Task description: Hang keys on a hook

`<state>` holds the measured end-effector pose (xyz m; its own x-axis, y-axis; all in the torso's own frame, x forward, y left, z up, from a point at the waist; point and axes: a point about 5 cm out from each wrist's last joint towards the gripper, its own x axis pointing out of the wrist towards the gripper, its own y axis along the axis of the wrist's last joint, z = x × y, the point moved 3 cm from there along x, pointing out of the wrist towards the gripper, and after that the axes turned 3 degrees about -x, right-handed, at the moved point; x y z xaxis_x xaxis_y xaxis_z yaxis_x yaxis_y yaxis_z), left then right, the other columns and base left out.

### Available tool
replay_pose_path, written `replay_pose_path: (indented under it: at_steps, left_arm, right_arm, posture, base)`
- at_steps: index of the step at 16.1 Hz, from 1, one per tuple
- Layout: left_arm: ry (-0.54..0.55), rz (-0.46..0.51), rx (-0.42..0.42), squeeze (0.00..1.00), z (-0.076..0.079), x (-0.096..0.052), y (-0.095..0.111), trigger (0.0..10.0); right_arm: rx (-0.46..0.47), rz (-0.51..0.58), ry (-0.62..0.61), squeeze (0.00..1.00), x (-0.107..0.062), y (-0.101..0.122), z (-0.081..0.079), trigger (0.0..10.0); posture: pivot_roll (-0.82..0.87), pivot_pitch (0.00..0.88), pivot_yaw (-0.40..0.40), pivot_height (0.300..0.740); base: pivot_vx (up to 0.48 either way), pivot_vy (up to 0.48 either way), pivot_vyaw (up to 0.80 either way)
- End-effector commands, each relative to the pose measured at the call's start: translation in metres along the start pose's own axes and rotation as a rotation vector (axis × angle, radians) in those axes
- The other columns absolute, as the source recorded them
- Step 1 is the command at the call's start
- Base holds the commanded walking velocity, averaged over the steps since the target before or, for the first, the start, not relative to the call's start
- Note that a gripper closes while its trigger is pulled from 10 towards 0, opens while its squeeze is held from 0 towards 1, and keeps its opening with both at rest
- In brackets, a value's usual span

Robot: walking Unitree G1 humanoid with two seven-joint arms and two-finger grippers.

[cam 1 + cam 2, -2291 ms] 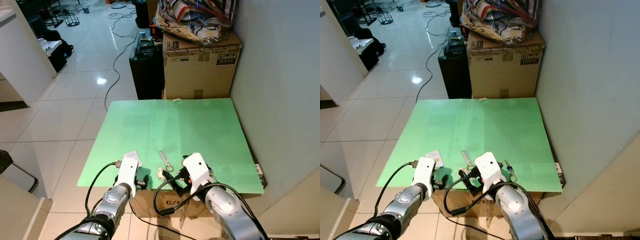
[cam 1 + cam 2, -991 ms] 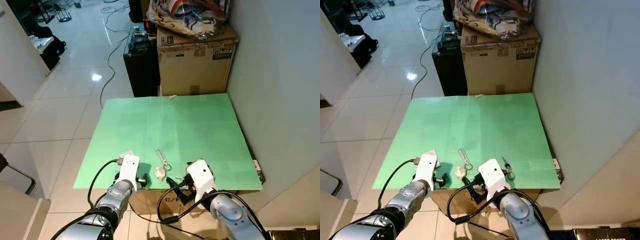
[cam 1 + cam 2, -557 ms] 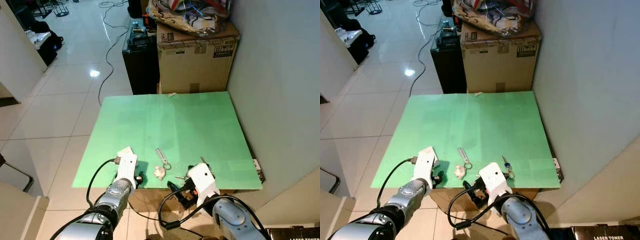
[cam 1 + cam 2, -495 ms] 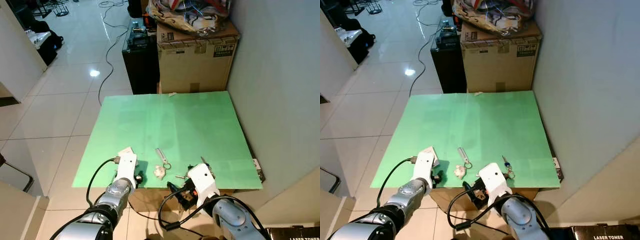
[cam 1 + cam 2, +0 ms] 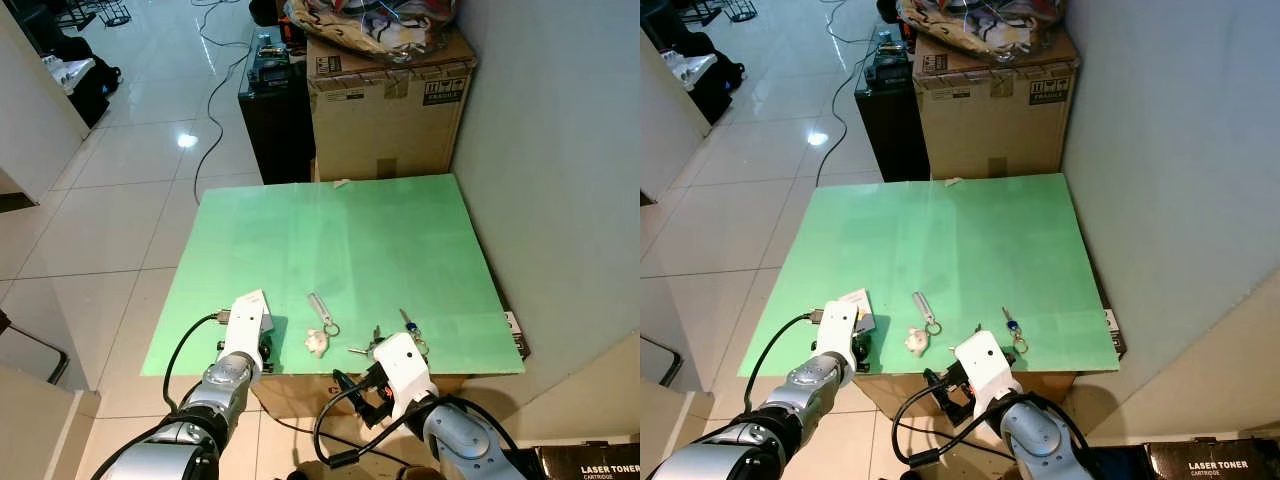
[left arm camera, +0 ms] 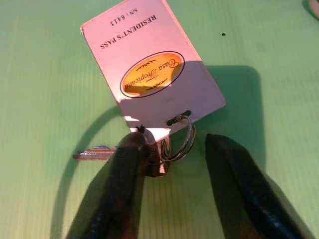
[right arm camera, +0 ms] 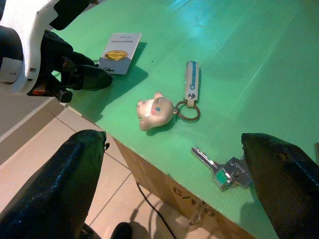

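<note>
Green table (image 5: 330, 240), left pincer (image 6: 172, 154) at key ring (image 6: 180, 142)

This looks like a room in a home that is also used for storing things. It has a shiny white tile floor (image 5: 120, 200) with a black cable (image 5: 215, 120) across it. A big cardboard box (image 5: 385, 115) with a pile of cloth (image 5: 375, 20) on top stands by a plain wall (image 5: 550, 150), behind a green tabletop (image 5: 340, 240).

The left gripper (image 6: 172, 154) straddles the key ring (image 6: 180, 142), its 2 fingers apart; the pass card (image 6: 152, 69) lies just ahead, bare green board (image 5: 330, 230) beyond. Ahead of the right gripper (image 7: 172, 169), fingers spread wide, lie the plush keychain (image 7: 155, 110) and loose keys (image 7: 222, 169).
</note>
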<state>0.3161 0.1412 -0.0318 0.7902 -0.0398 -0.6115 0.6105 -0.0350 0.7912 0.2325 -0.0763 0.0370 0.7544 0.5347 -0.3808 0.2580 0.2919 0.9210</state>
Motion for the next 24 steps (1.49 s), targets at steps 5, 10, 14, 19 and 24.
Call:
replay_pose_path:
  at_steps: [5, 10, 14, 19, 24]
  left_arm:
    - [-0.049, -0.058, 0.07, 0.0, 0.007, -0.004, -0.022, 0.0]
    - [-0.053, -0.053, 0.067, 0.0, 0.008, -0.005, -0.025, 0.0]
    - [-0.066, -0.002, 0.035, 0.0, 0.007, -0.004, -0.015, 0.0]
    - [-0.064, 0.062, -0.043, 0.0, -0.008, -0.004, -0.002, 0.0]
    - [-0.069, 0.201, -0.193, 0.0, -0.032, -0.006, 0.028, 0.0]
  right_arm:
    - [0.006, 0.01, 0.002, 0.0, 0.002, 0.003, -0.002, 10.0]
    - [-0.017, 0.031, 0.005, 0.0, 0.004, 0.01, 0.001, 10.0]
    - [-0.016, 0.035, 0.011, 0.0, 0.008, 0.011, 0.001, 10.0]
    - [-0.016, 0.044, 0.003, 0.0, 0.011, 0.013, 0.004, 10.0]
    - [-0.016, 0.055, -0.003, 0.0, 0.014, 0.015, 0.006, 10.0]
  posture:
    - [-0.36, 0.128, 0.178, 0.74]
    - [-0.36, 0.125, 0.17, 0.74]
    - [-0.34, 0.105, 0.176, 0.74]
    - [-0.33, 0.083, 0.188, 0.74]
    - [-0.31, 0.056, 0.192, 0.74]
  base:
    - [0.0, 0.0, 0.0]
    - [0.0, 0.0, 0.0]
    - [0.0, 0.0, 0.0]
    - [0.0, 0.0, 0.0]
    - [0.0, 0.0, 0.0]
